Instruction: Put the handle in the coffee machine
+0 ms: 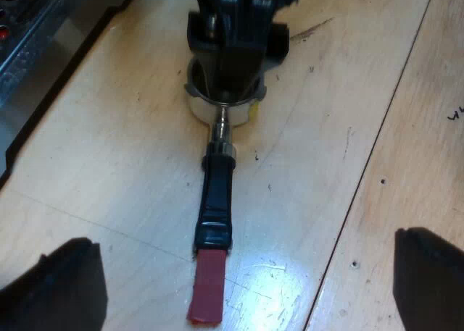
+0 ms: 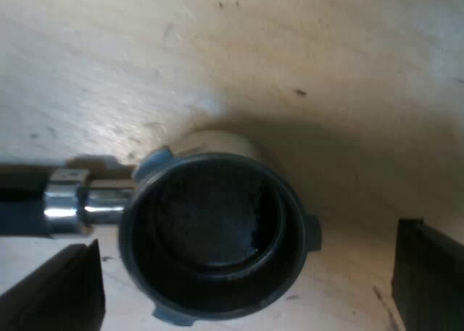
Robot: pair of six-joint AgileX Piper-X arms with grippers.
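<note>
Left tool (image 1: 246,273): fingers (image 1: 61,287) spread wide and grasping nothing. It hangs over the red end (image 1: 208,295) of the holder (image 1: 217,108), one finger to each side and both clear of it. Right tool (image 2: 246,273): also released, poised straight above the basket (image 2: 214,233), with its fingers (image 2: 428,273) standing off the rim on either side.

Holder: lies loose and flat on the table (image 1: 109,200), basket mouth up, with the handle (image 1: 217,193) stretched away from the basket toward the left tool. It is not yet in the machine. The basket is dark inside, and what lines it cannot be told. Locking lugs (image 2: 313,233) jut from the rim. The neck (image 2: 80,200) is polished metal joining basket and handle.

Judged handling: rigid throughout, with nothing to flex or crush. It is probably weighted toward the metal basket, so a hold far out at the red end would let the head droop. The neck and the glossy handle look smooth and may slip or roll in a light pinch. The best hold, on this reading, is firmly across the middle of the dark handle, leaving rim and lugs free to meet the machine.

Table: pale wooden boards, scratched, with a seam (image 1: 370,164) running beside the holder. Machine (image 1: 36,48): its metal base stands on the table near the basket end, apart from the holder.
</note>
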